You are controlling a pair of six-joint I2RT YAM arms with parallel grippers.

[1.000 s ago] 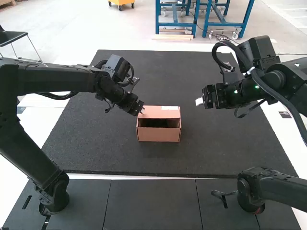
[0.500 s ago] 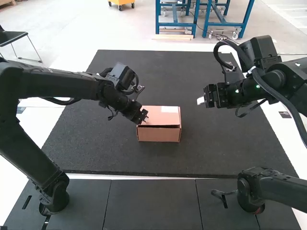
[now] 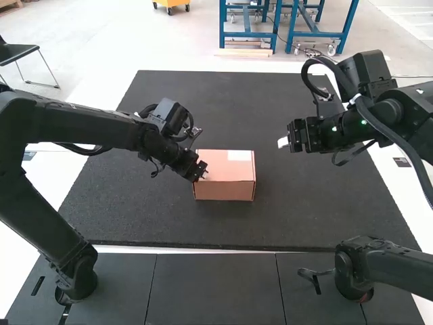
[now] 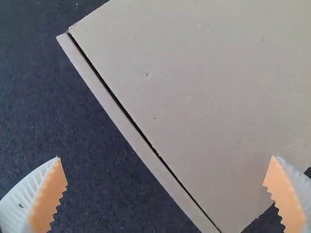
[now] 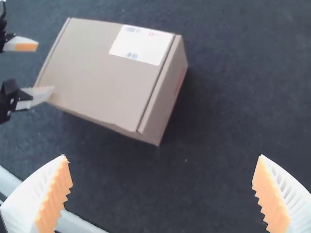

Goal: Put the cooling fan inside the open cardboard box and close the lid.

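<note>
Both pincers wide open, empty | left pincer [image 3: 199,169] at top left edge of box [image 3: 225,179], mid-mat [image 3: 135,203] | right pincer [image 3: 282,144] well apart | lid [image 3: 226,160] looks down | advice: press lid flat, don't shove box

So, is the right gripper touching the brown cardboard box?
Apart. The high view shows the right gripper well off the brown cardboard box, with bare black mat between them.

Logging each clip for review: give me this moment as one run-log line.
cardboard box: closed, on mat | left pincer: open, at box's left top edge | right pincer: open, hovering apart to box's right
</note>
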